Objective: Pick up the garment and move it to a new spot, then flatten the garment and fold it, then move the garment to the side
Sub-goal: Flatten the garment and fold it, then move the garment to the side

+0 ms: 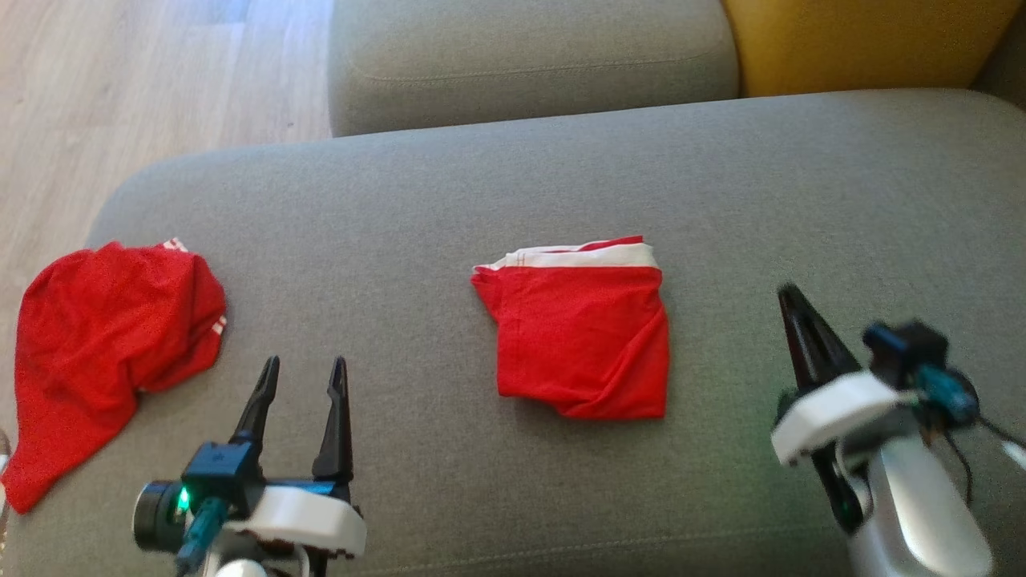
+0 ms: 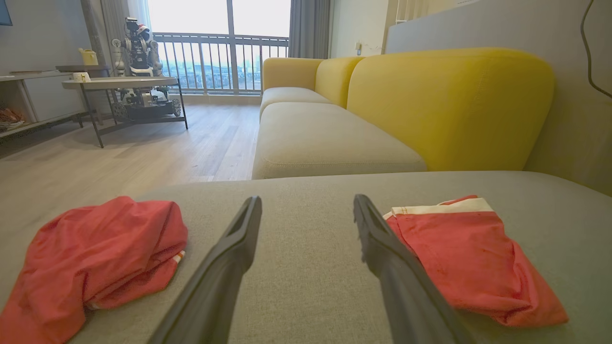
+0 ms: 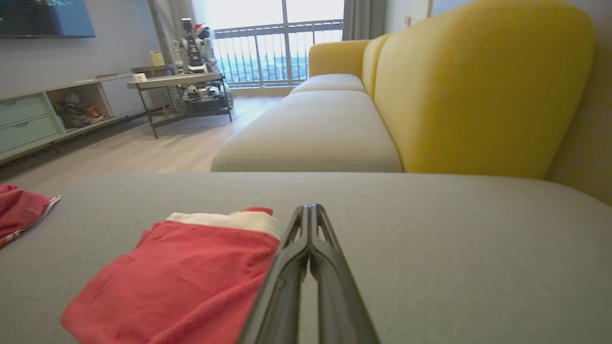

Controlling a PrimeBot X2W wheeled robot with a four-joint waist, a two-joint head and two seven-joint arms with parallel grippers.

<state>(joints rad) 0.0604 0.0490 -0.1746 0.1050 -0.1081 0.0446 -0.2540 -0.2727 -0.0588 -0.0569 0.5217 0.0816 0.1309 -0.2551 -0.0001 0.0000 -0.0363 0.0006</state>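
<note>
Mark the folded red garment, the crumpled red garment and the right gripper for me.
folded red garment (image 1: 581, 340): head view, middle of its red panel.
crumpled red garment (image 1: 108, 336): head view, middle of the heap.
right gripper (image 1: 789, 295): head view, tips of its shut fingers.

My left gripper (image 2: 307, 200) points across the grey cushion (image 2: 306, 282), its two dark fingers spread wide. Just beside the finger at the view's right lies the folded red garment (image 2: 468, 267), its white band toward the yellow sofa back (image 2: 449, 105). A crumpled red garment (image 2: 95, 258) lies at the view's left, near the cushion's edge.
</note>
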